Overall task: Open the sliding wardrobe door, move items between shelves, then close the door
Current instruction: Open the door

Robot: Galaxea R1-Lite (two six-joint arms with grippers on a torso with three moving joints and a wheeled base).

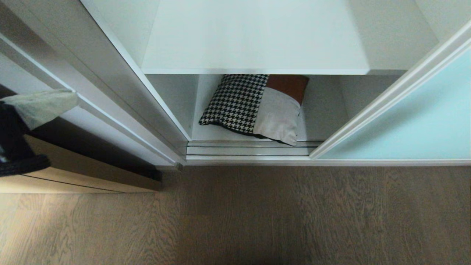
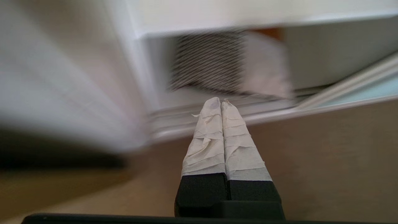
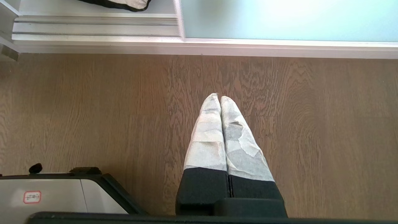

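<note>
Wooden floor (image 1: pixel 279 217) nearest; beyond, seemingly on the bottom shelf (image 1: pixel 316 121), the cushion (image 1: pixel 257 106). Both grippers closed, empty.

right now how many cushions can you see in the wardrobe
1. The cushion lies on the bottom shelf, toward its left side, its front corner reaching the door track. The shelf above looks bare; its overhang hides the back of the bottom shelf, so others may be there.

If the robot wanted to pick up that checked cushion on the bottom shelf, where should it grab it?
Probably the cushion's near edge, which overhangs the door track and faces the opening. Coming straight in from the front, low under the upper shelf, a claw could pinch that soft, thin border. The left claw already points that way, shut and touching nothing, so it would need to open first.
</note>
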